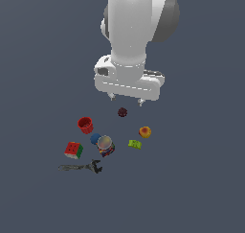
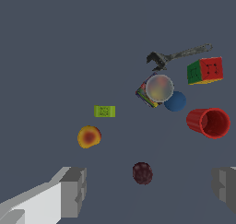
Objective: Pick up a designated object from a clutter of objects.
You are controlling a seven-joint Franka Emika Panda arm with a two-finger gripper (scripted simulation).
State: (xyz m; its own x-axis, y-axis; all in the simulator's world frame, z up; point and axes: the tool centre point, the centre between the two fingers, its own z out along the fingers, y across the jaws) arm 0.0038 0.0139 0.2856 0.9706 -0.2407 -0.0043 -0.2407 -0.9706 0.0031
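Observation:
The peach-like orange-yellow ball (image 1: pixel 145 132) with a red blush lies on the floor at the exterior view's right of the clutter; it also shows in the wrist view (image 2: pixel 89 137). My gripper (image 1: pixel 127 99) hangs open and empty above the floor, behind the dark maroon ball (image 1: pixel 122 112). In the wrist view my two grey fingertips (image 2: pixel 73 191) stand wide apart, with the maroon ball (image 2: pixel 142 173) between them and the peach ball off to one side, nearer one fingertip.
Clutter near the peach ball: lime-green block (image 1: pixel 135 144), multicoloured can (image 1: pixel 105 145), blue ball (image 1: pixel 95 139), red cup (image 1: pixel 85 125), Rubik's cube (image 1: pixel 73 150) and dark wrench (image 1: pixel 81 167). All rest on a grey floor.

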